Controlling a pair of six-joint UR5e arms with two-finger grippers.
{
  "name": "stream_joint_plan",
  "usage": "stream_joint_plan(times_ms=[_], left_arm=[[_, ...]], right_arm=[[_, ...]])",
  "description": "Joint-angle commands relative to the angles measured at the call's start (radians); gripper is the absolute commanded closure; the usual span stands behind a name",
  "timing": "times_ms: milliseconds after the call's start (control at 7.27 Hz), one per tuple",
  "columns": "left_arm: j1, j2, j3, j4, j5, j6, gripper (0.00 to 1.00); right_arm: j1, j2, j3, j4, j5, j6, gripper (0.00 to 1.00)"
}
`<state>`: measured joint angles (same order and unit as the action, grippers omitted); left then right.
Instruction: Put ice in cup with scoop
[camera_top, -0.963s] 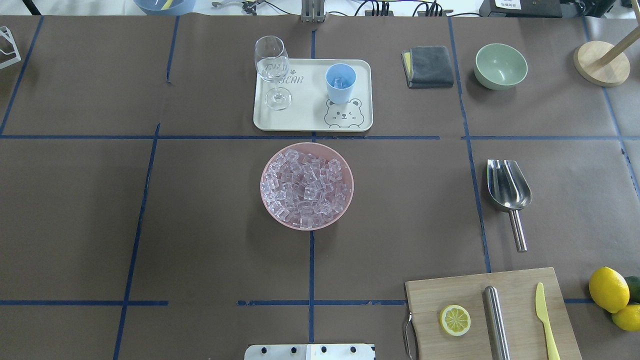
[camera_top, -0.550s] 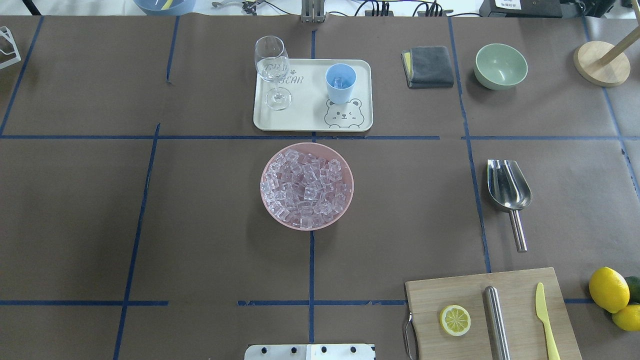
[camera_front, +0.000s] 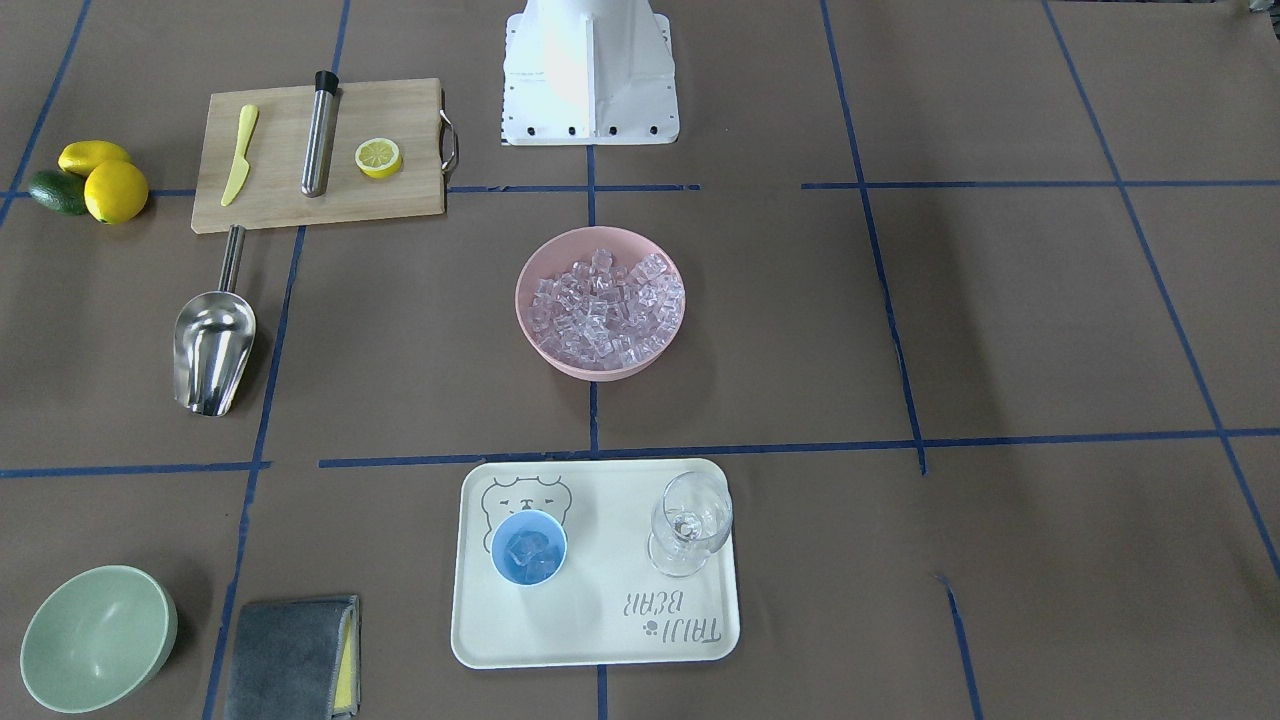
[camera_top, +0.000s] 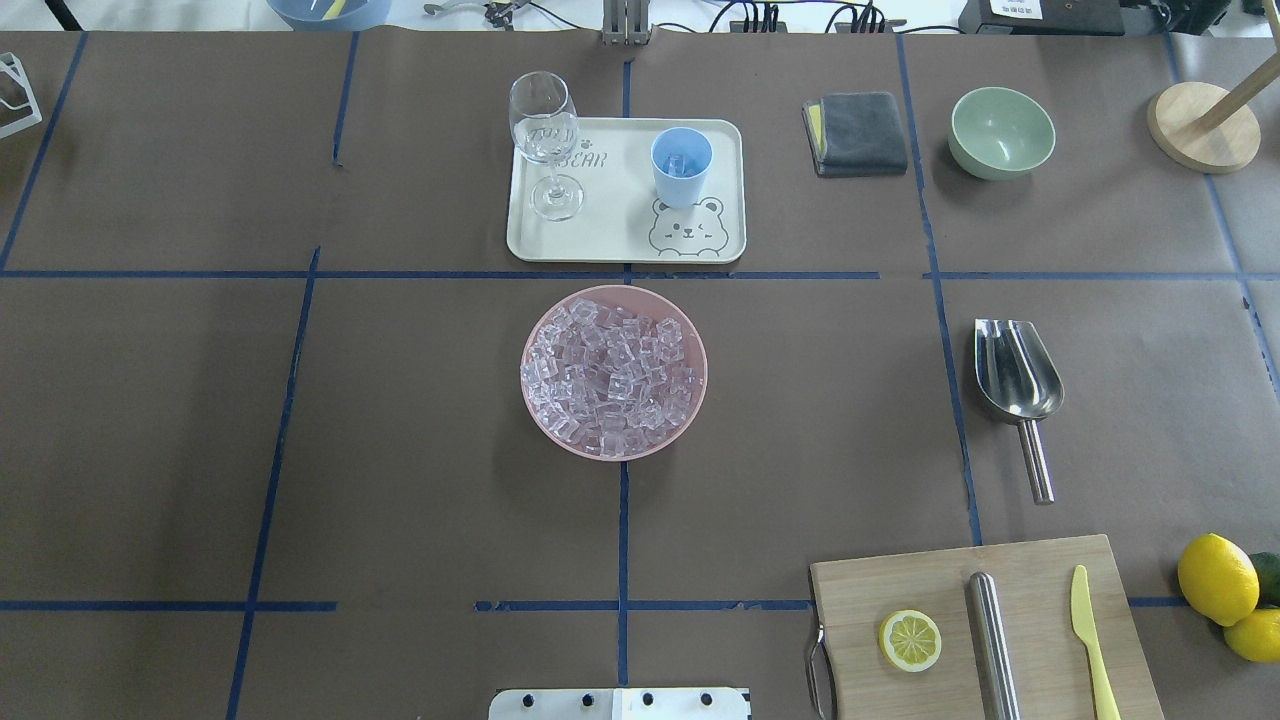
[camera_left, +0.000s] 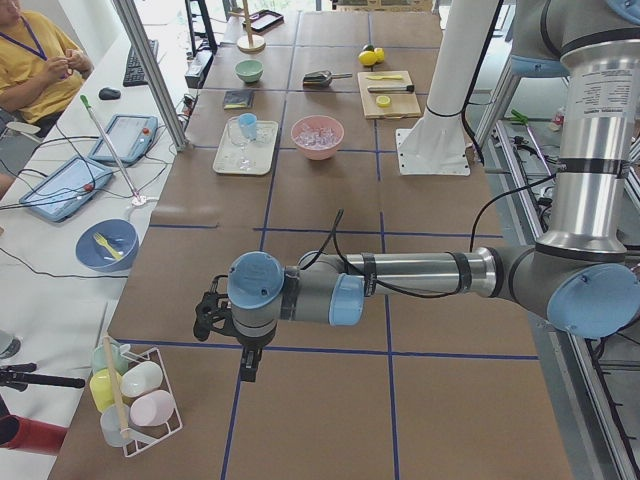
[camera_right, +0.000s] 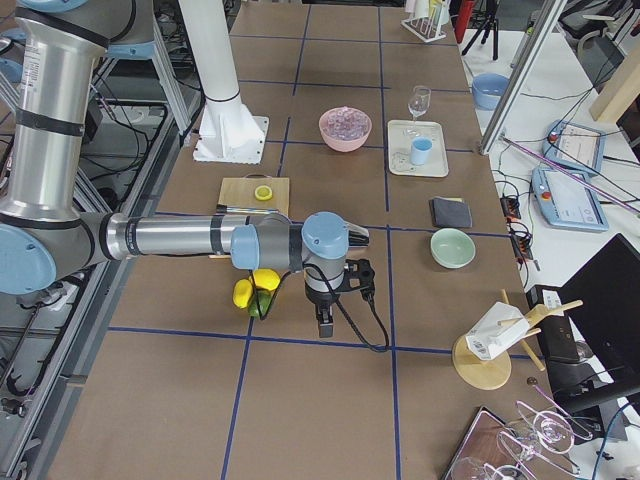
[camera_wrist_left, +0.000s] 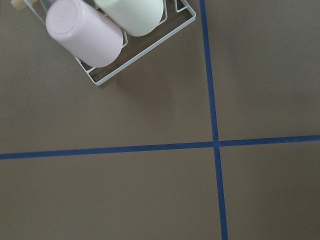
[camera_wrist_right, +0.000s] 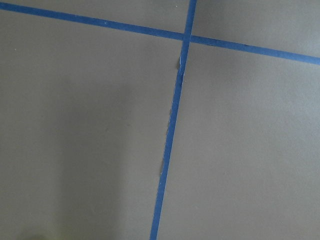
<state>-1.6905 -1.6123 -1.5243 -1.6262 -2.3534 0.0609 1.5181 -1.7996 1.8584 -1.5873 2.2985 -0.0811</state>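
The ice (camera_top: 612, 372) fills a pink bowl (camera_top: 534, 415) at the table's middle; it also shows in the front-facing view (camera_front: 600, 305). The light-blue cup (camera_top: 681, 165) stands upright on a cream tray (camera_top: 610, 240) and holds a few cubes (camera_front: 529, 552). The steel scoop (camera_top: 1018, 385) lies on the table to the right, handle toward the robot. My left gripper (camera_left: 247, 368) hangs far off to the left. My right gripper (camera_right: 325, 322) hangs far off to the right, beyond the lemons. I cannot tell whether either is open or shut.
A wine glass (camera_top: 545, 140) stands on the tray. A grey cloth (camera_top: 856, 132), a green bowl (camera_top: 1001, 131) and a wooden stand (camera_top: 1203, 126) sit at the back right. A cutting board (camera_top: 980, 640) carries a lemon half, a steel cylinder and a yellow knife. A cup rack (camera_left: 135, 395) is by the left gripper.
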Motion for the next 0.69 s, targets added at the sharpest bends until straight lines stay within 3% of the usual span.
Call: stream_joint_plan(times_ms=[0,275,550], left_arm=[[0.012,-0.037,0.000,0.098,0.005,0.011,0.00],[0.015,-0.037,-0.004,0.005,0.005,0.013,0.00],[0.026,-0.044,-0.014,-0.004,0.005,0.017,0.00]], right_arm=[[0.001,-0.006,-0.001,0.000,0.002,0.001,0.00],[0.013,-0.004,0.001,0.001,-0.001,-0.002,0.00],[0.024,-0.015,0.012,0.001,-0.008,-0.016,0.00]])
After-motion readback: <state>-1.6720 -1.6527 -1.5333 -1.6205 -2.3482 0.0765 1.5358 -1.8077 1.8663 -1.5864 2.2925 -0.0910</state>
